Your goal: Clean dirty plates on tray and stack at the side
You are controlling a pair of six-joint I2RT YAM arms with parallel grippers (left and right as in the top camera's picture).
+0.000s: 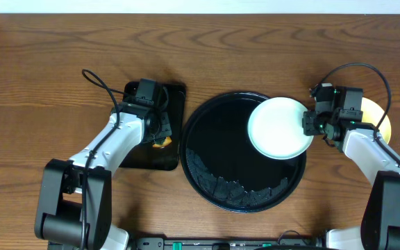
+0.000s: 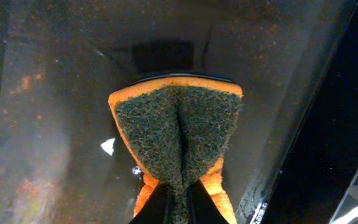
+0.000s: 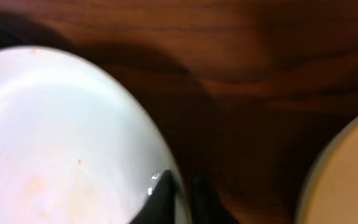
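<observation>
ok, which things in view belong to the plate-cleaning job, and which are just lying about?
Job: white plate in right claw, yellow plate, round tray, sponge in left claw, sponge tray.
Lying about: only the arm cable over the table.

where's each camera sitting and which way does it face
Overhead: above the table, facing down at the round tray; left arm and right arm show.
Left wrist: on its arm, facing along the left pincer, shut on the sponge.
Right wrist: on its arm, facing the right pincer gripping the white plate's rim.
Shared: overhead and right wrist both show that plate.
</observation>
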